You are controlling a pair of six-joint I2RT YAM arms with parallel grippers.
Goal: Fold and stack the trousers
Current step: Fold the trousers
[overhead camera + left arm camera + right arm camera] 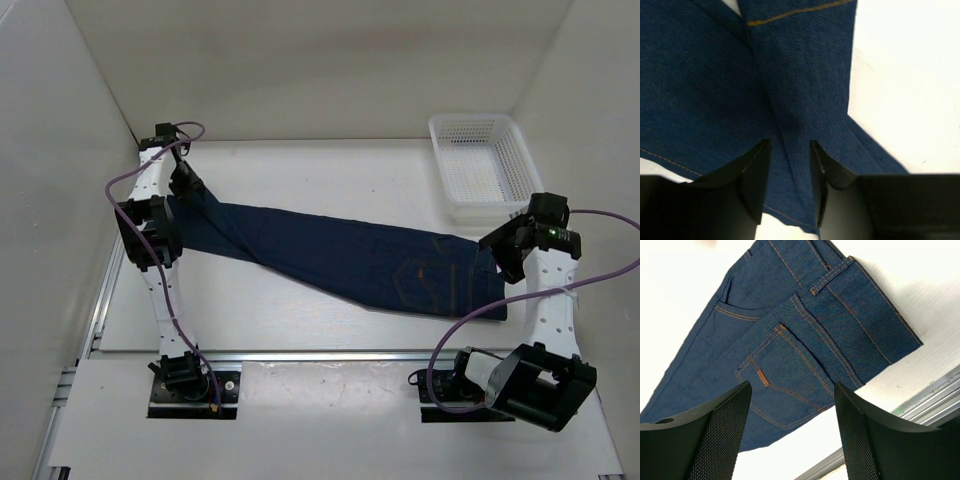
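The dark navy trousers (350, 255) lie stretched across the table, folded lengthwise, waist at the right and leg ends at the far left. My left gripper (185, 183) is partly open over the leg ends, still closing; in the left wrist view the denim (790, 100) lies beneath the parted black fingers (755, 175). My right gripper (497, 248) is open and empty, hovering well above the waist end. In the right wrist view the back pocket with orange stitching (785, 365) lies below the spread jaws.
A white plastic basket (480, 165) stands at the back right, close to the right arm. A metal rail (300, 355) runs along the near table edge. White walls enclose the table on the left, back and right.
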